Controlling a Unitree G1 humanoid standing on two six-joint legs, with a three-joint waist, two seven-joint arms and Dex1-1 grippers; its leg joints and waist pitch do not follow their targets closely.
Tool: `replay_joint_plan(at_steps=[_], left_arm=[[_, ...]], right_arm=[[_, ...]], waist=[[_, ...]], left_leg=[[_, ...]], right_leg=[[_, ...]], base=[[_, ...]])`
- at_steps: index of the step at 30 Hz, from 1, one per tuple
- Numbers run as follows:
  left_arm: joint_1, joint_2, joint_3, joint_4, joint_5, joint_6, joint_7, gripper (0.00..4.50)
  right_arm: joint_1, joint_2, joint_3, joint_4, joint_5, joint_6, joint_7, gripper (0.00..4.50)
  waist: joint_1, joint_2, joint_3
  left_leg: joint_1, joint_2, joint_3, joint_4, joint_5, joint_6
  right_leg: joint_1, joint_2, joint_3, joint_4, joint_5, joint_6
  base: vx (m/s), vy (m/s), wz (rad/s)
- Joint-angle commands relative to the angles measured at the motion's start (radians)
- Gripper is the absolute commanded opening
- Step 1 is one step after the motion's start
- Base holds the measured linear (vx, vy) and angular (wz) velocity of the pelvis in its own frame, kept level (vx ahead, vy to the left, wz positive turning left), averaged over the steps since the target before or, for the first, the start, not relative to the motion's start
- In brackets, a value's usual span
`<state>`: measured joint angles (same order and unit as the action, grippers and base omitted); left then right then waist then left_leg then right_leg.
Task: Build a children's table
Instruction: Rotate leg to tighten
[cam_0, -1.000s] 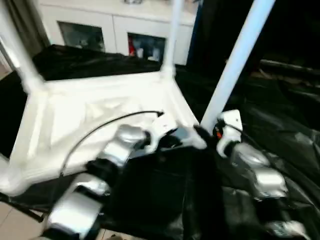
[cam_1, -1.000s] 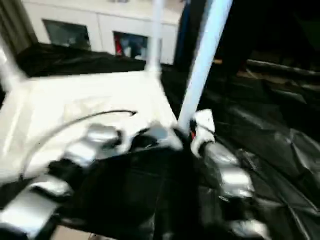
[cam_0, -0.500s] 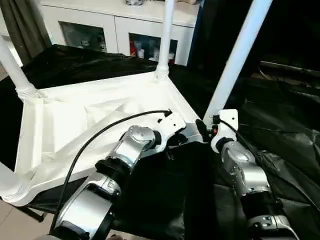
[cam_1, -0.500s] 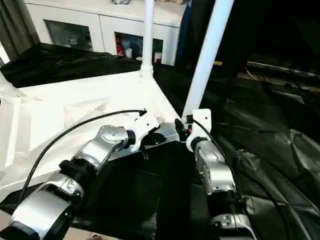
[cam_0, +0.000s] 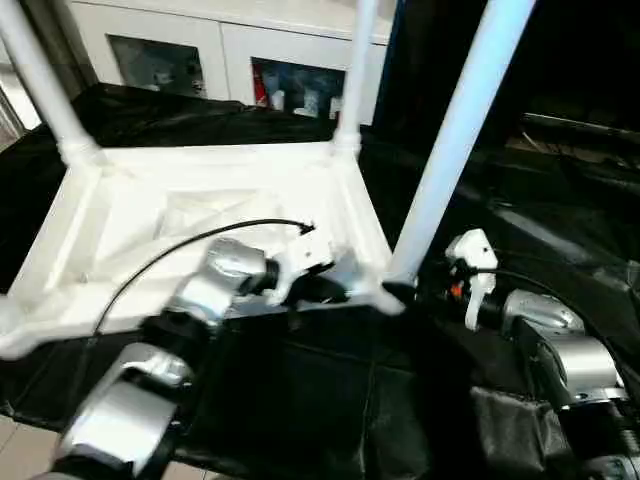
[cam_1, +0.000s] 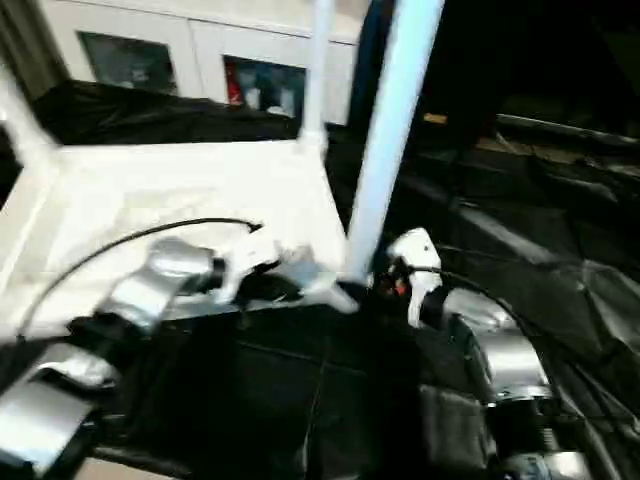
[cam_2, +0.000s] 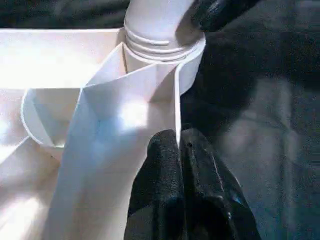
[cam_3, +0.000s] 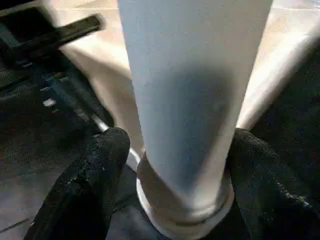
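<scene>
1. The tabletop (cam_0: 190, 225) lies underside up on the black-draped worktop (cam_0: 560, 250), so its corner sockets face upward to take the legs.
2. Three legs are seen standing in sockets: the near leg (cam_0: 455, 130) at the corner closest to the robot's right arm, the far leg (cam_0: 355, 70) at the corner beyond it, and the left leg (cam_0: 40, 80) across the tabletop from the far leg. The tabletop's remaining near corner is cut off at the frame edge; its state cannot be told.
3. The left hand (cam_2: 179, 150) has its fingers pressed together, pinching the tabletop's raised rim just beside the near leg's socket (cam_2: 165, 55). In my judgement this steadies the tabletop against the push on the leg.
4. The right hand (cam_3: 175, 165) is spread, one finger on either side of the near leg just above its collar. Whether the pads touch the tube cannot be told.
5. Judgement: the near leg appears seated; this step looks close to complete.
</scene>
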<state>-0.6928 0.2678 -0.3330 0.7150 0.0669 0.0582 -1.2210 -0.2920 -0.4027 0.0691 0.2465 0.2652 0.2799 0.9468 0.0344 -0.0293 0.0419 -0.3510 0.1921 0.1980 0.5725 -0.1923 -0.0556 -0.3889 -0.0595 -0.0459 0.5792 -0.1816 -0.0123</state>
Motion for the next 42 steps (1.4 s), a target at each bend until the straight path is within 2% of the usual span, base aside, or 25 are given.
replay_joint_plan(at_steps=[1, 3, 4, 6, 7, 15, 21, 23, 25, 26, 27, 28, 29, 30, 31, 32, 33, 34, 35, 36, 38, 39, 40, 41, 42], left_arm=[[0.037, 0.006, -0.049, -0.026, -0.014, 0.016, -0.088, 0.0], [0.045, 0.019, -0.047, -0.047, -0.026, 0.028, -0.112, 0.0], [0.045, 0.019, -0.047, -0.047, -0.026, 0.028, -0.112, 0.0], [0.05, 0.03, -0.047, -0.052, -0.025, 0.026, -0.128, 0.0], [0.05, 0.03, -0.047, -0.052, -0.025, 0.026, -0.128, 0.0], [0.061, 0.036, -0.047, -0.078, -0.029, 0.039, -0.136, 0.0], [0.06, 0.026, -0.04, -0.075, -0.027, 0.037, -0.101, 0.0], [0.051, 0.009, -0.028, -0.058, -0.017, 0.044, -0.045, 0.0], [0.036, -0.016, -0.015, -0.029, 0.0, 0.052, 0.037, 0.0], [0.036, -0.016, -0.015, -0.029, 0.0, 0.052, 0.037, 0.0], [0.03, -0.028, -0.01, -0.017, 0.007, 0.053, 0.073, 0.0], [0.004, -0.087, 0.014, 0.032, 0.022, 0.069, 0.221, 0.0], [0.004, -0.087, 0.014, 0.032, 0.022, 0.069, 0.221, 0.0], [-0.008, -0.115, 0.021, 0.052, 0.028, 0.081, 0.283, 0.0], [-0.022, -0.151, 0.022, 0.071, 0.038, 0.095, 0.352, 0.0], [-0.022, -0.151, 0.022, 0.071, 0.038, 0.095, 0.352, 0.0], [-0.027, -0.17, 0.022, 0.079, 0.042, 0.103, 0.382, 0.0], [-0.03, -0.177, 0.021, 0.082, 0.044, 0.105, 0.393, 0.0], [-0.04, -0.215, 0.018, 0.096, 0.054, 0.112, 0.442, 0.0], [-0.043, -0.228, 0.016, 0.101, 0.059, 0.113, 0.456, 0.0], [-0.045, -0.25, 0.009, 0.102, 0.065, 0.105, 0.465, 0.0], [-0.047, -0.265, 0.003, 0.106, 0.066, 0.099, 0.46, 0.0], [-0.048, -0.268, 0.002, 0.111, 0.067, 0.095, 0.461, 0.0], [-0.048, -0.268, 0.002, 0.111, 0.067, 0.095, 0.461, 0.0], [-0.05, -0.266, -0.003, 0.119, 0.072, 0.082, 0.452, 0.0]], right_arm=[[0.003, -0.014, 0.018, -0.022, 0.025, 0.019, 0.052, 3.19], [0.005, -0.036, 0.02, -0.026, 0.033, 0.026, 0.083, 3.19], [0.005, -0.036, 0.02, -0.026, 0.033, 0.026, 0.083, 3.19], [0.01, -0.058, 0.026, -0.034, 0.045, 0.035, 0.118, 3.19], [0.01, -0.058, 0.026, -0.034, 0.045, 0.035, 0.118, 3.03], [0.01, -0.079, 0.036, -0.054, 0.058, 0.07, 0.167, 2.38], [-0.017, -0.073, 0.036, -0.013, 0.056, 0.075, 0.168, 2.14], [-0.041, -0.052, 0.03, 0.064, 0.029, 0.051, 0.13, 2.13], [-0.067, -0.008, 0.018, 0.184, -0.019, -0.01, 0.026, 2.12], [-0.067, -0.008, 0.018, 0.184, -0.019, -0.01, 0.026, 2.11], [-0.079, 0.013, 0.011, 0.238, -0.039, -0.034, -0.031, 2.08], [-0.089, 0.095, -0.026, 0.363, -0.065, -0.077, -0.231, 2.05], [-0.089, 0.095, -0.026, 0.363, -0.065, -0.077, -0.231, 2.05], [-0.067, 0.137, -0.045, 0.368, -0.069, -0.073, -0.328, 2.04], [-0.037, 0.201, -0.076, 0.34, -0.066, -0.041, -0.465, 2.03], [-0.037, 0.201, -0.076, 0.34, -0.066, -0.041, -0.465, 2.01], [-0.035, 0.231, -0.093, 0.331, -0.063, -0.023, -0.526, 2.01], [-0.036, 0.244, -0.098, 0.33, -0.064, -0.021, -0.549, 2.0], [-0.05, 0.301, -0.116, 0.337, -0.073, -0.02, -0.647, 2.0], [-0.058, 0.319, -0.119, 0.345, -0.077, -0.025, -0.671, 2.0], [-0.073, 0.345, -0.098, 0.354, -0.096, -0.055, -0.683, 2.0], [-0.09, 0.362, -0.084, 0.371, -0.11, -0.082, -0.696, 2.0], [-0.099, 0.366, -0.083, 0.381, -0.114, -0.093, -0.699, 2.0], [-0.099, 0.366, -0.083, 0.381, -0.114, -0.093, -0.699, 2.0], [-0.11, 0.367, -0.084, 0.376, -0.113, -0.098, -0.692, 2.69]], waist=[[0.005, -0.001, -0.052], [0.005, 0.002, -0.052], [0.01, 0.002, -0.052], [0.015, 0.001, -0.051], [0.016, 0.0, -0.052], [0.024, -0.002, -0.055], [0.023, -0.003, -0.054], [0.02, -0.004, -0.052], [0.013, -0.004, -0.047], [0.01, -0.005, -0.046], [0.008, -0.005, -0.045], [-0.001, -0.004, -0.043], [-0.006, -0.001, -0.041], [-0.008, -0.004, -0.043], [-0.01, -0.002, -0.04], [-0.008, -0.002, -0.039], [-0.014, -0.004, -0.038], [-0.012, -0.003, -0.041], [-0.013, 0.003, -0.041], [-0.017, -0.002, -0.04], [-0.018, -0.002, -0.041], [-0.021, 0.001, -0.041], [-0.025, 0.007, -0.041], [-0.027, 0.005, -0.041], [-0.029, 0.004, -0.04]], left_leg=[[0.008, 0.051, -0.02, -0.059, -0.182, 0.081], [0.009, 0.052, -0.019, -0.06, -0.181, 0.069], [0.015, 0.053, -0.016, -0.059, -0.181, 0.067], [0.011, 0.052, -0.016, -0.059, -0.171, 0.066], [0.009, 0.052, -0.017, -0.059, -0.162, 0.067], [0.008, 0.051, -0.016, -0.055, -0.129, 0.074], [0.008, 0.049, -0.016, -0.054, -0.149, 0.065], [0.006, 0.047, -0.017, -0.054, -0.168, 0.057], [0.008, 0.045, -0.019, -0.055, -0.213, 0.035], [0.008, 0.043, -0.02, -0.055, -0.225, 0.028], [0.011, 0.044, -0.022, -0.054, -0.246, 0.017], [0.008, 0.042, -0.024, -0.056, -0.267, 0.009], [0.009, 0.042, -0.025, -0.057, -0.282, -0.001], [0.014, 0.042, -0.03, -0.058, -0.304, -0.012], [0.013, 0.042, -0.029, -0.061, -0.314, -0.016], [0.021, 0.043, -0.031, -0.062, -0.332, -0.022], [0.016, 0.039, -0.035, -0.066, -0.375, -0.02], [0.022, 0.041, -0.036, -0.065, -0.384, -0.021], [0.024, 0.041, -0.035, -0.065, -0.395, -0.022], [0.02, 0.038, -0.039, -0.069, -0.405, -0.028], [0.021, 0.039, -0.042, -0.069, -0.419, -0.026], [0.023, 0.04, -0.043, -0.07, -0.431, -0.026], [0.018, 0.04, -0.045, -0.073, -0.443, -0.03], [0.018, 0.04, -0.046, -0.074, -0.448, -0.031], [0.022, 0.038, -0.044, -0.073, -0.467, -0.028]], right_leg=[[0.043, -0.087, 0.044, -0.056, -0.152, -0.268], [0.042, -0.085, 0.044, -0.055, -0.157, -0.269], [0.037, -0.083, 0.045, -0.057, -0.148, -0.271], [0.042, -0.082, 0.044, -0.053, -0.137, -0.27], [0.044, -0.083, 0.044, -0.051, -0.131, -0.266], [0.045, -0.083, 0.043, -0.047, -0.107, -0.264], [0.044, -0.084, 0.042, -0.05, -0.15, -0.255], [0.042, -0.084, 0.042, -0.054, -0.185, -0.253], [0.035, -0.087, 0.042, -0.065, -0.283, -0.233], [0.035, -0.087, 0.041, -0.068, -0.313, -0.224], [0.031, -0.086, 0.042, -0.072, -0.358, -0.209], [0.028, -0.085, 0.042, -0.074, -0.394, -0.199], [0.023, -0.085, 0.041, -0.076, -0.418, -0.193], [0.024, -0.085, 0.038, -0.081, -0.451, -0.178], [0.02, -0.081, 0.041, -0.083, -0.456, -0.164], [0.015, -0.08, 0.041, -0.087, -0.469, -0.158], [0.02, -0.08, 0.036, -0.092, -0.518, -0.136], [0.016, -0.082, 0.036, -0.095, -0.528, -0.131], [0.009, -0.083, 0.039, -0.097, -0.529, -0.131], [0.012, -0.081, 0.034, -0.099, -0.541, -0.119], [0.012, -0.081, 0.032, -0.103, -0.558, -0.106], [0.01, -0.084, 0.031, -0.106, -0.56, -0.103], [0.011, -0.082, 0.03, -0.107, -0.544, -0.103], [0.012, -0.081, 0.029, -0.106, -0.535, -0.104], [0.007, -0.079, 0.03, -0.107, -0.531, -0.108]], base=[[0.0, 0.0, 0.0], [0.0, 0.0, 0.0], [0.0, 0.0, 0.0], [0.0, 0.0, 0.0], [0.0, 0.0, 0.0], [0.0, 0.0, 0.0], [0.0, 0.0, 0.0], [0.0, 0.0, 0.0], [0.0, 0.0, 0.0], [0.0, 0.0, 0.0], [0.0, 0.0, 0.0], [0.0, 0.0, 0.0], [0.0, 0.0, 0.0], [0.0, 0.0, 0.0], [0.0, 0.0, 0.0], [0.0, 0.0, 0.0], [0.0, 0.0, 0.0], [0.0, 0.0, 0.0], [0.0, 0.0, 0.0], [0.0, 0.0, 0.0], [0.0, 0.0, 0.0], [0.0, 0.0, 0.0], [0.0, 0.0, 0.0], [0.0, 0.0, 0.0], [0.0, 0.0, 0.0]])
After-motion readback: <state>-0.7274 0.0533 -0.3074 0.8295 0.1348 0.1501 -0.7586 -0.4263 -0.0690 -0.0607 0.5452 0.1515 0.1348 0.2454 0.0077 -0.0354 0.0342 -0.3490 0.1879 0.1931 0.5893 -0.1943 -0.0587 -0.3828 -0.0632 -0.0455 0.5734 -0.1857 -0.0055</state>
